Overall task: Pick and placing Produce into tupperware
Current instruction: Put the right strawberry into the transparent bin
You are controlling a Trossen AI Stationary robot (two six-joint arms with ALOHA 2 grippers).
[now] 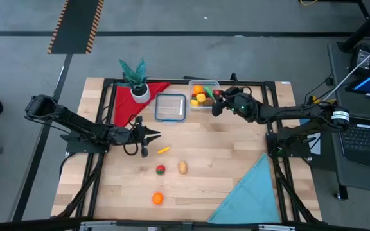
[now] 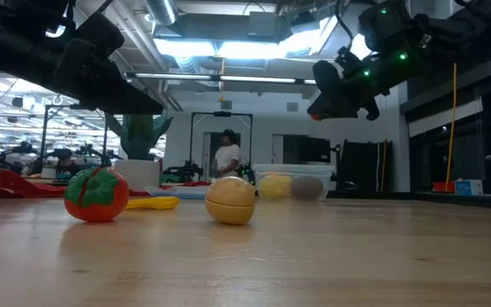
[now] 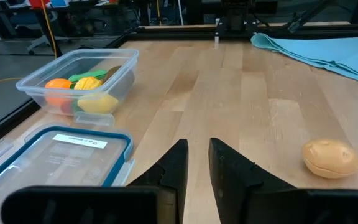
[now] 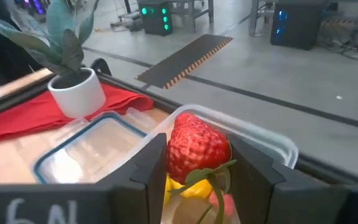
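Hovering at the top centre of the high view, the right gripper (image 4: pixel 194 165) pinches a strawberry (image 4: pixel 196 148) over the tupperware (image 1: pixel 209 104), poised so it can drop among the produce inside. The left gripper (image 3: pixel 197 165) waits mid-left, fingers narrowly parted and empty, near the yellow piece (image 1: pixel 164 150), probably next up.
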